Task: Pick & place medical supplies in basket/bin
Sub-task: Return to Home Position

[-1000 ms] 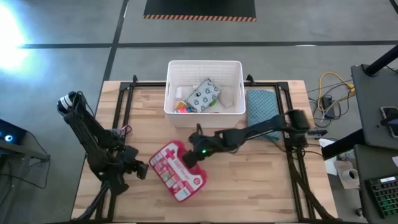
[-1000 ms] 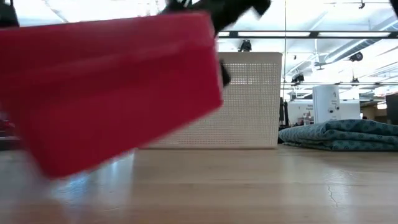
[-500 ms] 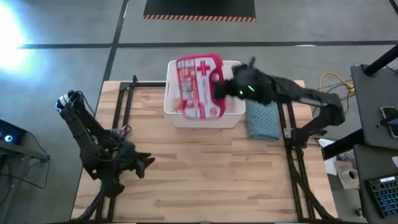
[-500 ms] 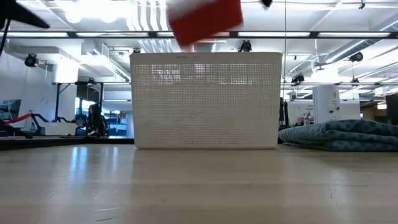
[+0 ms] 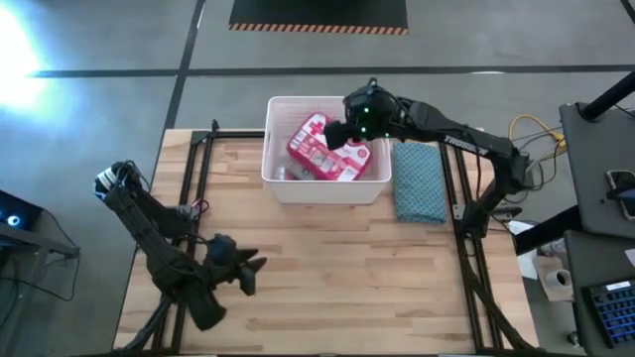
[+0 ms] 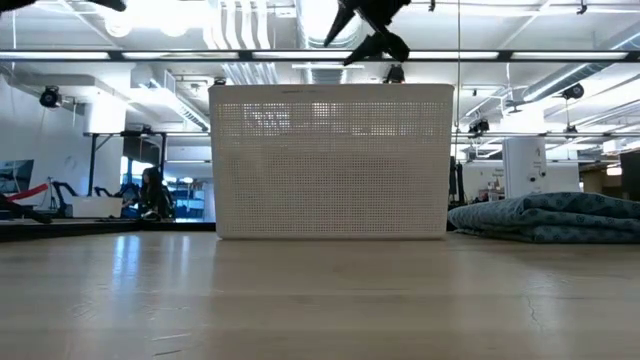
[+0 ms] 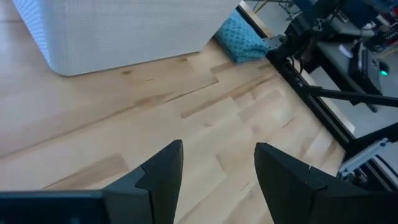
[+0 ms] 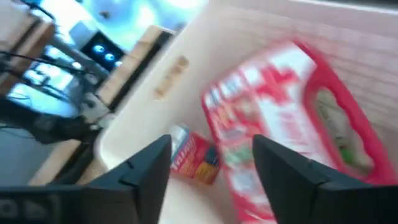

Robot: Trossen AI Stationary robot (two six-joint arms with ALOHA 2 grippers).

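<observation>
The right gripper (image 5: 339, 133) hangs over the white bin (image 5: 327, 190), jaws apart and empty. Beneath, the red first-aid case (image 5: 319, 149) lies tilted inside, a small red-white box (image 8: 196, 158) beside it. The case looks stiff, bulky, probably light; its handle edge seems the surest hold, though blur hides detail. The left gripper (image 5: 248, 268) waits aside, jaws parted.

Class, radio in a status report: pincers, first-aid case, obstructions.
Right pincer open above white bin. Left pincer open, empty, over table. First-aid case lying in bin. No obstruction seen.
</observation>
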